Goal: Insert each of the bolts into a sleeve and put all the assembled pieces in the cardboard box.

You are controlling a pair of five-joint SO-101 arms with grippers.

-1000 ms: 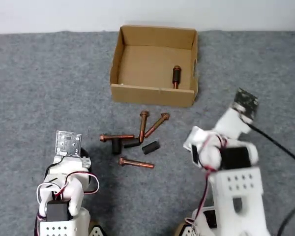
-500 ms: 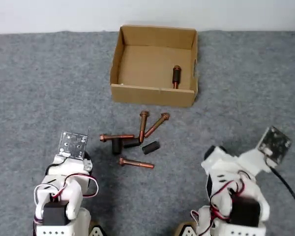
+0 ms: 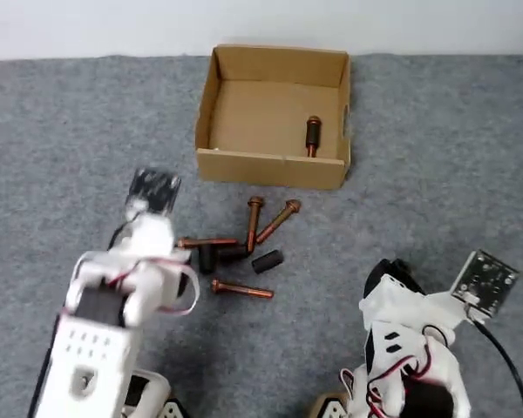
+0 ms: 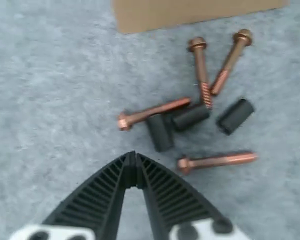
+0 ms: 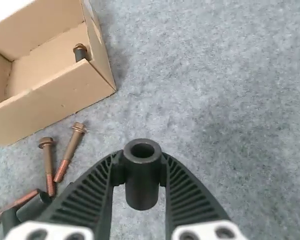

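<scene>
Several copper bolts point(image 3: 241, 289) and three black sleeves point(image 3: 268, 261) lie in a loose cluster on the grey carpet in front of the cardboard box point(image 3: 270, 165). One assembled bolt and sleeve point(image 3: 313, 135) lies inside the box. My left gripper point(image 4: 131, 162) is shut and empty, its tip just short of a bolt point(image 4: 152, 112) and a sleeve point(image 4: 160, 132). The left arm point(image 3: 139, 252) stands left of the cluster. My right gripper point(image 5: 141, 172) is shut on a black sleeve point(image 5: 141, 180), held upright with its bore showing. The right arm point(image 3: 410, 318) sits low at the front right.
The box point(image 5: 45, 85) has walls on all sides, and its front wall faces the cluster. Two bolts point(image 4: 199, 70) lie closest to that wall. Open carpet spreads to the right of the box and around the right arm. A black cable point(image 3: 506, 348) runs off the right arm.
The left arm has stretched forward from its folded pose toward the cluster. The right arm has drawn back toward the front edge.
</scene>
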